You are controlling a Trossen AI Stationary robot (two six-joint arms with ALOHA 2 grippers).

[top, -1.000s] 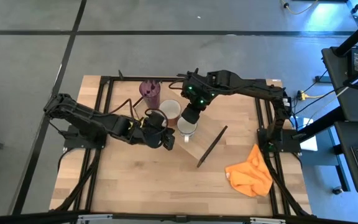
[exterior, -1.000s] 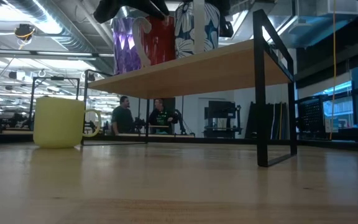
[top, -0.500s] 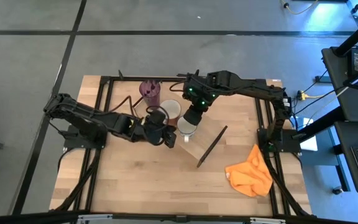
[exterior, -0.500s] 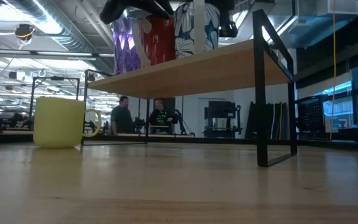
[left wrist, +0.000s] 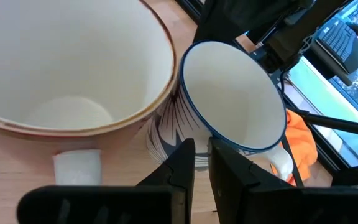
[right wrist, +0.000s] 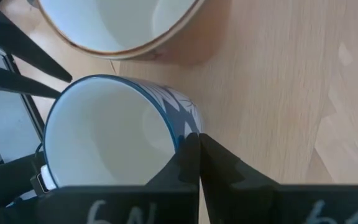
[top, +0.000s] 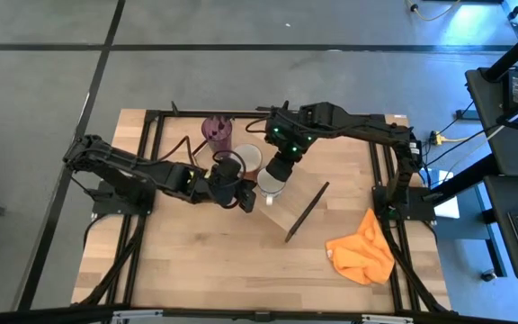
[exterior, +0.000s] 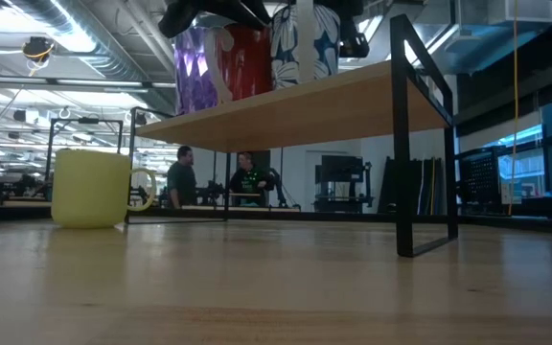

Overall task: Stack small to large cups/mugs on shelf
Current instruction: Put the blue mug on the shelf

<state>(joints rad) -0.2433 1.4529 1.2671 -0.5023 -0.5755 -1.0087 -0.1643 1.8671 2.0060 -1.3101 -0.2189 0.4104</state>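
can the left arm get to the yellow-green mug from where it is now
Probably not directly. The yellow-green mug stands on the table below the shelf, while the left end effector is up at the white-and-blue mug on the shelf. It would have to back off and come down beside the shelf.

1. I see a light matt wood shelf [exterior: 295, 101] on thin black metal bars.
2. My view shows glossy glazed mugs: brownish mug [left wrist: 73, 62], white-grey mug [right wrist: 114, 134].
3. Orange cloth [top: 361, 255] looks soft, crumpled.

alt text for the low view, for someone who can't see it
A light-wood shelf on thin dark metal legs holds a purple tumbler, a red-brown mug and a white-and-blue patterned mug in a row. Below, a yellow-green mug stands on the wooden tabletop.
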